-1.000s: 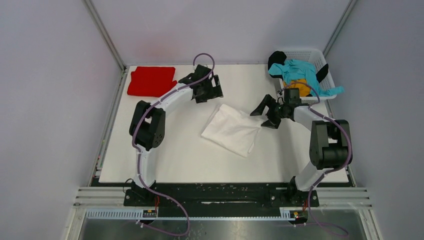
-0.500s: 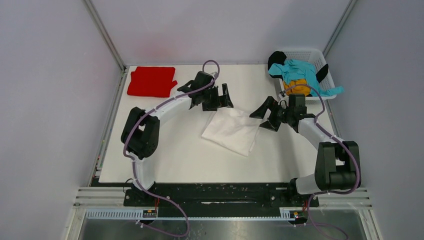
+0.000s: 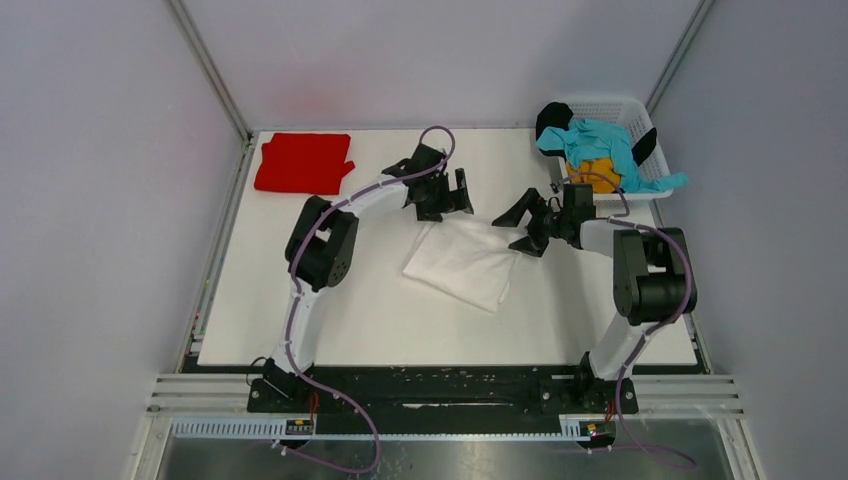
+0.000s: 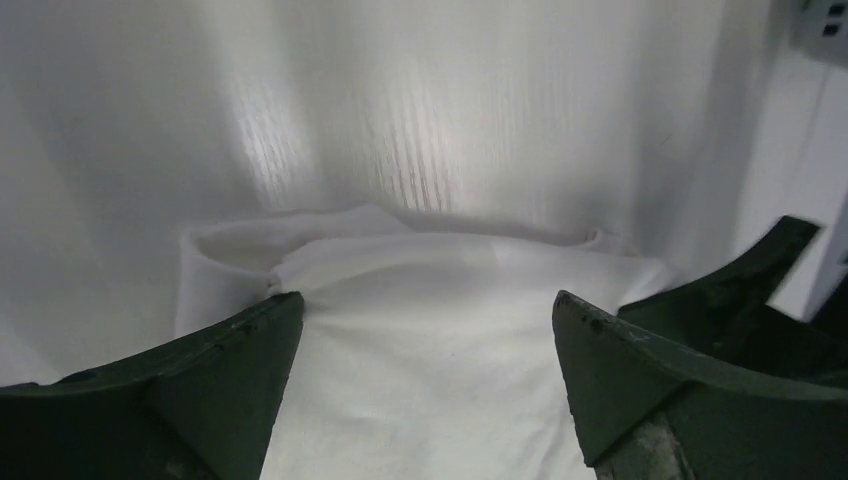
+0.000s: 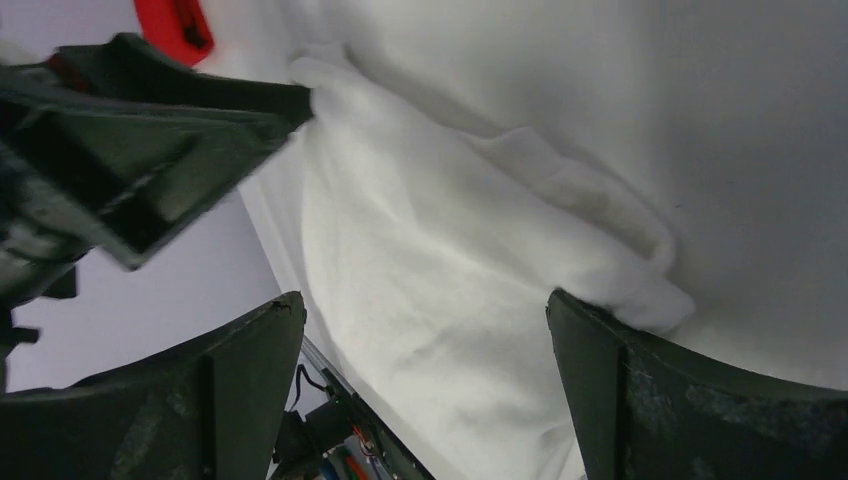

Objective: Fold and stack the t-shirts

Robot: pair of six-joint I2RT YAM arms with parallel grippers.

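Observation:
A folded white t-shirt (image 3: 462,260) lies mid-table, turned at an angle. My left gripper (image 3: 447,199) is open just above its far corner; the cloth (image 4: 430,350) lies between the spread fingers in the left wrist view. My right gripper (image 3: 520,225) is open at the shirt's right corner, with the cloth (image 5: 440,300) between its fingers. A folded red t-shirt (image 3: 303,162) lies at the far left corner. Teal (image 3: 600,140), orange (image 3: 598,172) and black (image 3: 551,119) shirts are piled in the basket.
A white lattice basket (image 3: 628,108) stands at the far right corner of the white table (image 3: 330,310). Grey walls and metal rails enclose the table. The left gripper's fingers (image 5: 150,140) show in the right wrist view.
My left gripper has moved a little right and down, at the white shirt's far corner. My right gripper has shifted a little toward the shirt's right corner. The white shirt has not moved.

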